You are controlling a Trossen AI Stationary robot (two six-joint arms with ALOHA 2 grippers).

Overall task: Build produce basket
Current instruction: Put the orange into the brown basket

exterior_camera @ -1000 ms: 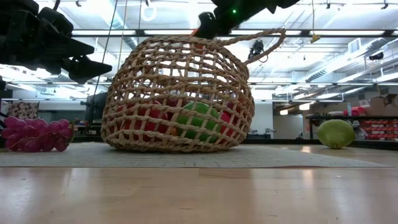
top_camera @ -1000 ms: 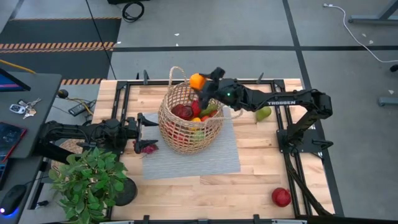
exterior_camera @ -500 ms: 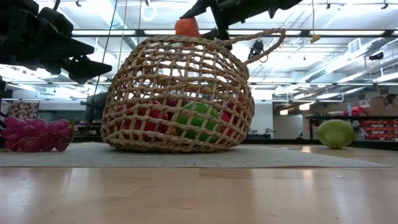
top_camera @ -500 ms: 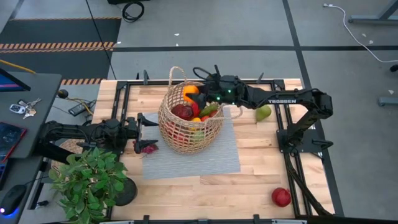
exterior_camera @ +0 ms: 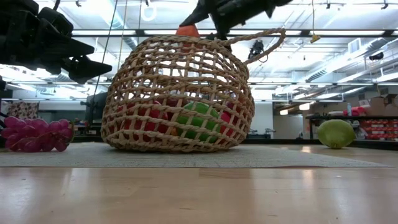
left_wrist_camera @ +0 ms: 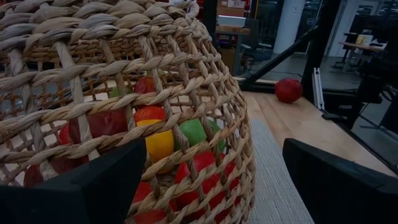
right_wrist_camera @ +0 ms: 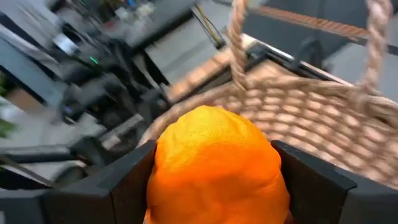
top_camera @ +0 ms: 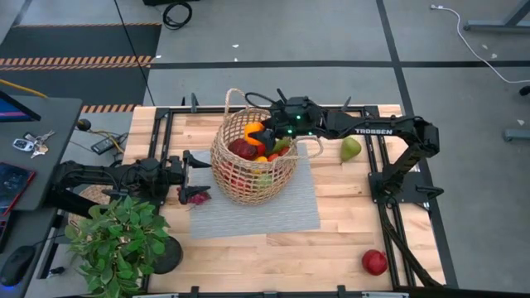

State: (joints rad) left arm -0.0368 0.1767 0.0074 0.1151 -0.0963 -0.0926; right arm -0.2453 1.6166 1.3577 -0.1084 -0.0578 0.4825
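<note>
— While the right tool [top_camera: 257, 132] hangs over the mouth of the basket [top_camera: 248, 178], what is it carrying?

— An orange [right_wrist_camera: 214, 165], clamped between its two dark fingers [right_wrist_camera: 134, 180]. In the low view the fruit shows just above the basket's rim, under the dark arm.

— Where does the basket stand?

— On a grey mat [top_camera: 273, 207] on the worktop [top_camera: 348, 240], near its middle. It already holds red, yellow, orange and green pieces; through the weave the left wrist view shows a yellow piece [left_wrist_camera: 160, 143] beside a green one [left_wrist_camera: 193, 130].

— And the left tool?

— The left tool [top_camera: 195, 161] hovers well above the worktop beside the basket, fingers well apart and gripping nothing. A bunch of dark-red grapes [top_camera: 196, 197] lies below it at the mat's edge.

— Anything loose?

— A green pear [top_camera: 351, 150] lies on the worktop beside the right arm, and a red apple [top_camera: 374, 262] sits well apart, towards the near right corner. A potted plant [top_camera: 116, 244] stands at the near left corner.
</note>
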